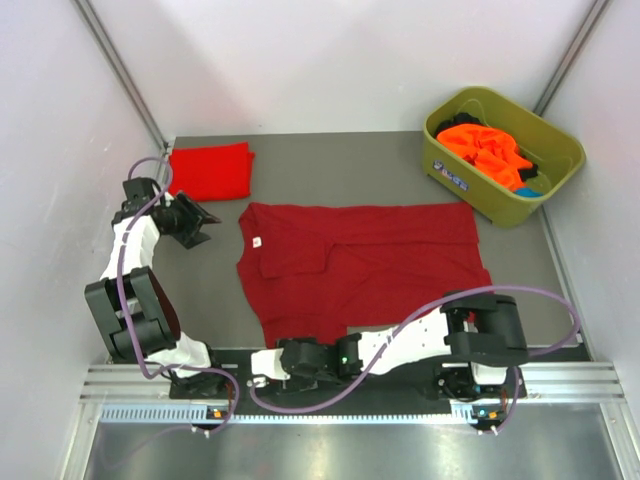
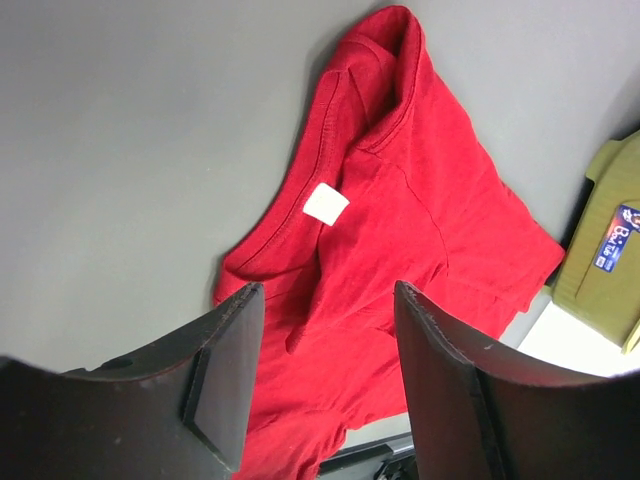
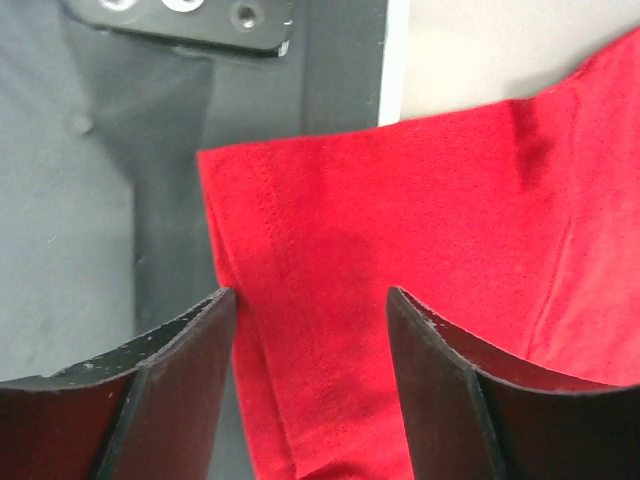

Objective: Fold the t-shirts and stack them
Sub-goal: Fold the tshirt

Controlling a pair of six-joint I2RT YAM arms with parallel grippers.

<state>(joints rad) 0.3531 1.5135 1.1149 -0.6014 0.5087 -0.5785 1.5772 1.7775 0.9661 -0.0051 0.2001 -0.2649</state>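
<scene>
Crimson cloth directly below the right pincer (image 3: 310, 300), with jaws apart at a middling width and gripping nothing. Only a stitched corner of the dark crimson t-shirt (image 3: 430, 250) lying flat under the gap between the two fingers (image 3: 190, 360), at the near edge of the surface (image 1: 330, 165). Hard to tell whether a sleeve end or the bottom hem. Probably the moment of taking this corner for a first fold.

To do it well: lower straight down until one fingertip sits on each side of the stitched edge. Catch all layers, not only the top one. Close firmly, then lift only a little, so as not to drag the whole garment.

Further left, the left pincer (image 2: 328, 295), also open and empty, hanging above the surface just beside the collar and its small white label (image 2: 326, 204). Better to pinch the shoulder near this collar at the same time, then carry both corners together and so keep the fold line straight. Beware of the creases across the middle; smooth before pressing.

Beyond, at the far left corner, a folded bright red t-shirt (image 1: 210, 170), likely the place for stacking. At the far right, an olive-green tub (image 1: 462, 186) with orange t-shirts (image 1: 485, 148) inside, waiting.
</scene>
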